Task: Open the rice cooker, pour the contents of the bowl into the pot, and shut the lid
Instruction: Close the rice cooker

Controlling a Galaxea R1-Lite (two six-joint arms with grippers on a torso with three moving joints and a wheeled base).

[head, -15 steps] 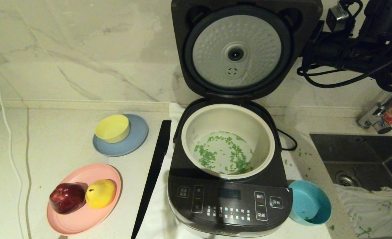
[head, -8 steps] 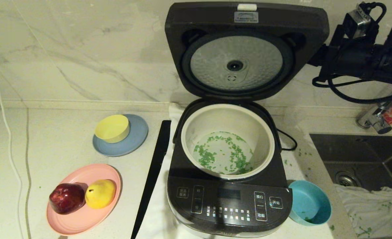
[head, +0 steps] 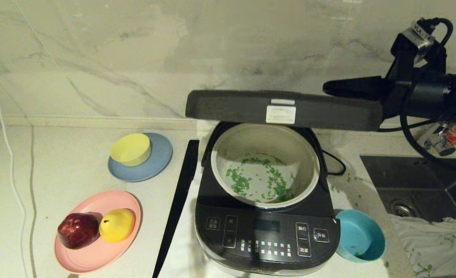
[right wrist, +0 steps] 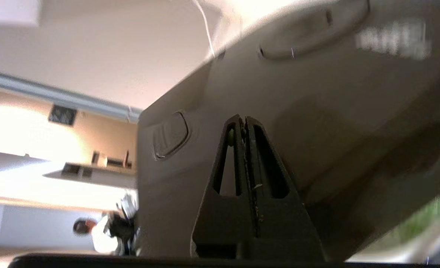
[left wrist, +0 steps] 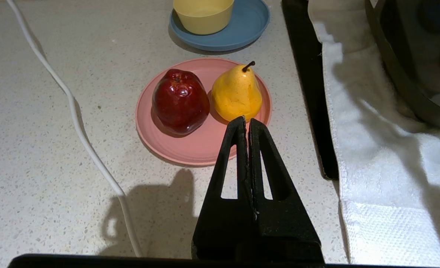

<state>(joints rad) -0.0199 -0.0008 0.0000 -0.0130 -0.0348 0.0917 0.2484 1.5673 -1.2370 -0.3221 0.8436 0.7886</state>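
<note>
1. Two grippers show, and both have their fingers pressed together with nothing held between them.
2. The right gripper (head: 326, 87) reaches in from the right above the back of the lid (head: 283, 109); its tips lie against the lid's outer dark grey face (right wrist: 316, 111), though whether they truly touch it is hard to judge from the blurred right wrist view.
3. The lid hangs half-lowered, still tilted steeply up, over the rear of the rice cooker (head: 266, 235), with a white label on the edge facing the head camera.
4. The pot (head: 228, 152) sits in the cooker, uncovered at the front, with the contents (head: 258, 181), chopped green bits, scattered over its bottom.
5. The bowl (head: 361, 239), teal-blue, rests on the counter (head: 69, 162) just beside the cooker's front right corner, tilted and almost empty, a few green bits left inside.
6. The left gripper (left wrist: 247, 120) hangs over the counter near a pink plate (left wrist: 201, 149) carrying a red apple (left wrist: 180, 100) and a yellow pear (left wrist: 236, 93).
7. A yellow bowl (head: 130, 149) stands on a blue plate (head: 160, 162) farther back, and a white towel (left wrist: 383, 156) lies under the cooker.
8. Green bits are also strewn near the sink (head: 424, 181) and on a white cloth (head: 432, 239) inside it.
</note>
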